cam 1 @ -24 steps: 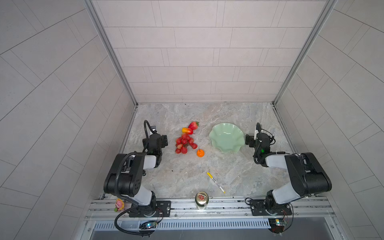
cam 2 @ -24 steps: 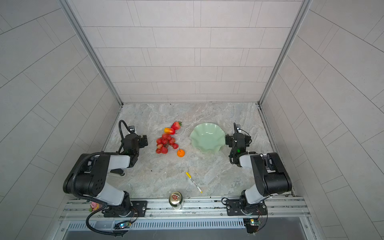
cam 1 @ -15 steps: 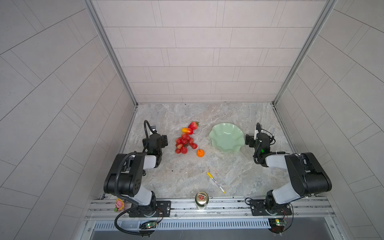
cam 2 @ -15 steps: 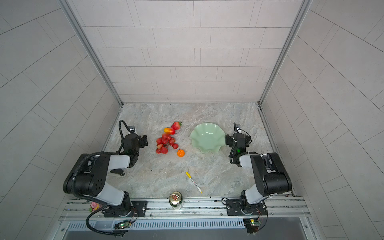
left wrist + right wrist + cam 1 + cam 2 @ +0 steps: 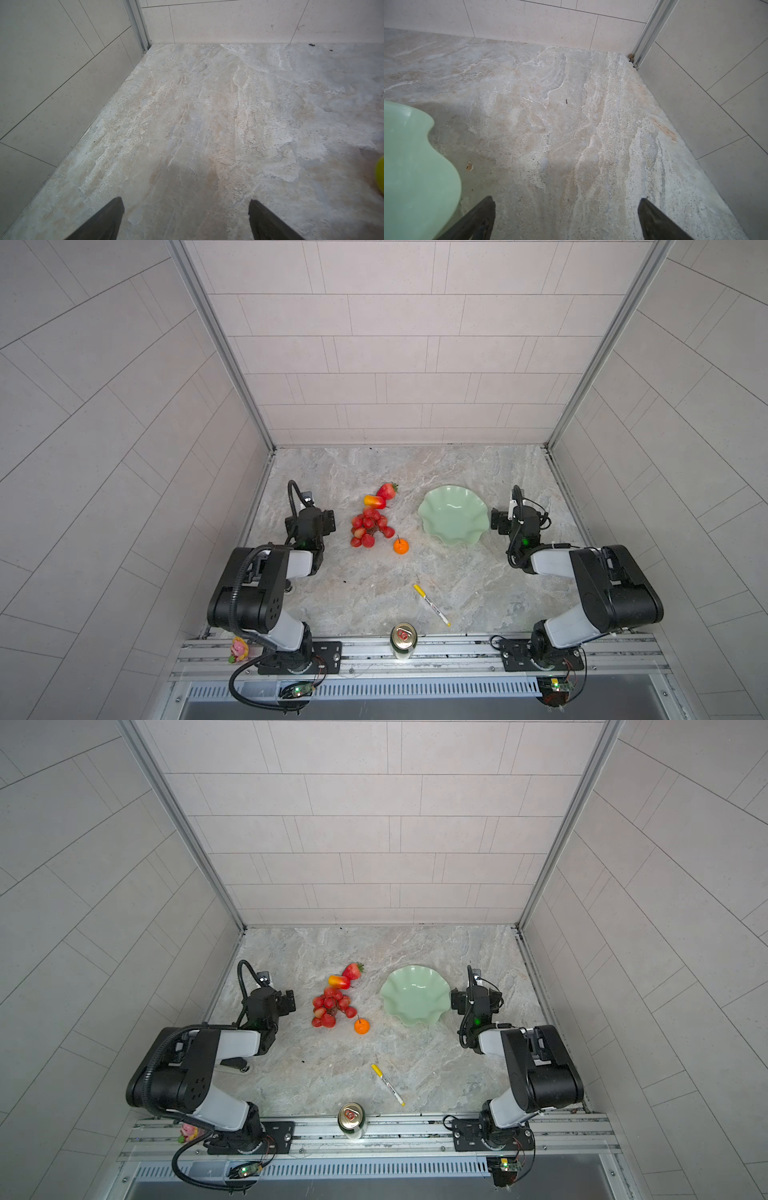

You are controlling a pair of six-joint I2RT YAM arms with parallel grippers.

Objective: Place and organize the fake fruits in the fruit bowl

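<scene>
Left end effector [image 5: 186, 207] and right end effector [image 5: 566, 204] gaped empty, fruit bowl [image 5: 452, 516] bare; grasping the fake fruits [image 5: 368, 526] likely came next.

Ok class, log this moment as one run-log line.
fake fruits: all on table | fruit bowl: empty | left gripper: open, empty | right gripper: open, empty, beside fruit bowl
</scene>
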